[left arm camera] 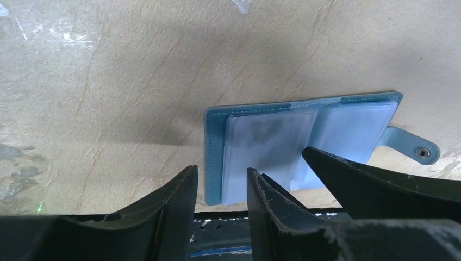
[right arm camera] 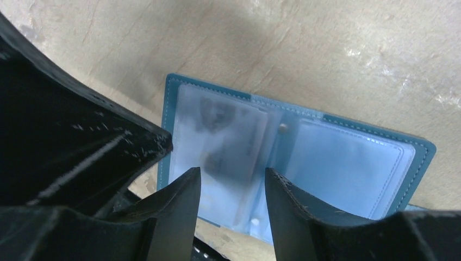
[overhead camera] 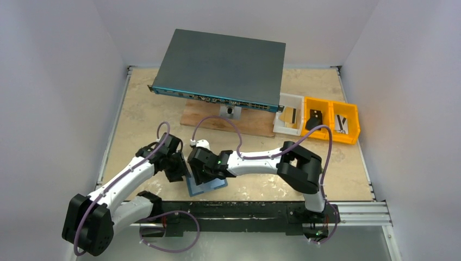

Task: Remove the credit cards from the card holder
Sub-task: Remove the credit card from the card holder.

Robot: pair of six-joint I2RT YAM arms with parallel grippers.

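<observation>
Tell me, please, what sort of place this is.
Probably a robotics lab test cell: plain white walls enclose a table, the left arm and right arm are bolted at its near edge, and staged props sit on it: a network switch, yellow bins, an open card holder.

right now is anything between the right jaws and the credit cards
No separate object. The right jaws stand open directly over the open card holder. The credit cards lie under its cloudy plastic sleeves, and the left jaws sit close on one side.
</observation>
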